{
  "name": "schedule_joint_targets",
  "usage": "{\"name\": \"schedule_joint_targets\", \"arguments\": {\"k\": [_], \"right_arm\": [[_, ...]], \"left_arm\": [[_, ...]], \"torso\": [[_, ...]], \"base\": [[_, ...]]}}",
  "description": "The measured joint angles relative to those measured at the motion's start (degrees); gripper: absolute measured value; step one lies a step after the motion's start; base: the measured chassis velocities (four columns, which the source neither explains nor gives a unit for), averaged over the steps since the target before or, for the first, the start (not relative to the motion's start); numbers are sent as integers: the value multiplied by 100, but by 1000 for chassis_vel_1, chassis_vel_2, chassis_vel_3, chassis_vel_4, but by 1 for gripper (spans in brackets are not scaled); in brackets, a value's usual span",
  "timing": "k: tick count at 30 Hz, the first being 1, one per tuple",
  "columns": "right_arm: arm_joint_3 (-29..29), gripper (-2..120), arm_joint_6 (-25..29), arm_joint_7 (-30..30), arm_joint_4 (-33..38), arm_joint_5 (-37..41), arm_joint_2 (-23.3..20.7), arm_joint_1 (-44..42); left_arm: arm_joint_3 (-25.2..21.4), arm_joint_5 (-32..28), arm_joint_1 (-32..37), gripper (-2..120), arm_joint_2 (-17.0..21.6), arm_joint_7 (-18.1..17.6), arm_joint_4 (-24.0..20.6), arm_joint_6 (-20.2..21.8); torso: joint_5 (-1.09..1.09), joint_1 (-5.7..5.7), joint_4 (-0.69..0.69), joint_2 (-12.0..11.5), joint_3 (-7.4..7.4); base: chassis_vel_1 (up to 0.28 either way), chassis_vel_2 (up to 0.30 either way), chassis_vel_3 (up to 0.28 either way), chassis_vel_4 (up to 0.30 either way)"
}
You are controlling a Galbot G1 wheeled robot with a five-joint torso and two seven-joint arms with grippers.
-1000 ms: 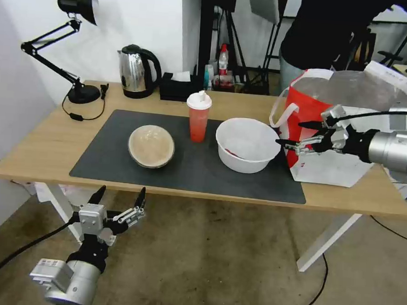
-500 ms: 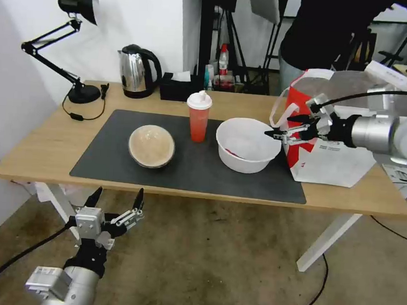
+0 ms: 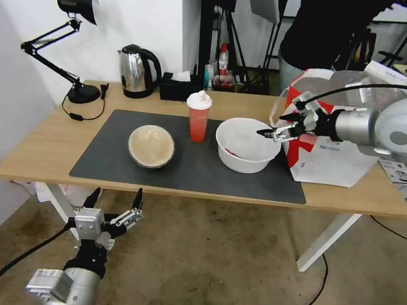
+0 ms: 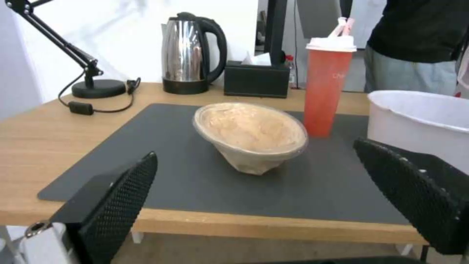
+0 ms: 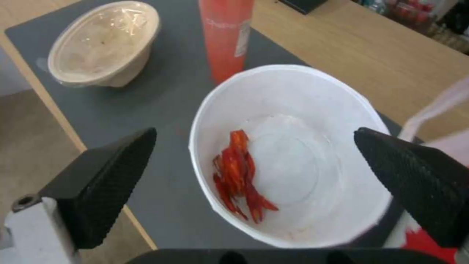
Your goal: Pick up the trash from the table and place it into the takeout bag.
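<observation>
I have the right pincer (image 3: 269, 128) spread wide, hovering at the right rim of the white bowl (image 3: 246, 145), right of centre in the head view. From its wrist camera the bowl (image 5: 288, 154) sits squarely between the two fingers, red scraps in its bottom. The bag (image 3: 335, 134) stands just right of the bowl on the bench (image 3: 41, 146), so this arm is clearly the nearer one, I judge. The left pincer (image 3: 115, 201) hangs spread below the bench edge, lower left, facing the beige bowl (image 3: 151, 145) and the cup (image 3: 198, 116).
</observation>
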Motion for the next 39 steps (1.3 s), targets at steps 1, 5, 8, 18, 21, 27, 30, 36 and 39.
{"name": "schedule_joint_targets", "arguments": {"k": [1,5,8,18,21,27,30,36,39], "right_arm": [[-51,100,0,23,5,9,36,47],[-168,100,0,73,45,28,103,169],[-213,100,0,72,60,37,104,222],[-694,100,9,-768,161,48,95,763],[-890,100,10,-809,159,45,210,953],[-1281,100,12,-811,100,62,397,1254],[-1364,100,12,-808,130,109,432,1303],[-1613,100,12,-734,182,140,608,1408],[-1828,100,13,-663,124,147,785,1558]], "left_arm": [[4,8,6,100,-2,3,-5,-3],[6,14,15,100,-6,6,-23,-5],[9,19,16,100,-13,6,-23,-5],[68,131,-19,100,-80,7,72,-16],[69,134,-52,100,-86,6,102,-16],[21,103,-79,100,-33,6,104,-12],[7,83,-87,100,-10,5,103,-9],[1,57,-112,100,1,1,104,-4],[-27,53,-109,100,-13,8,93,-3]], "torso": [[0,0,0,0,0],[0,0,0,0,0],[0,0,0,0,0],[0,0,-2,0,0],[0,0,1,0,0],[0,0,0,0,0],[-1,0,0,0,0],[0,0,-1,0,0],[-1,0,1,0,0]], "base": [[0,0,0,0],[0,0,0,0],[0,0,0,0],[0,0,0,0],[0,0,0,0],[0,0,0,0],[0,0,0,0],[0,0,0,0],[0,0,0,0]]}}
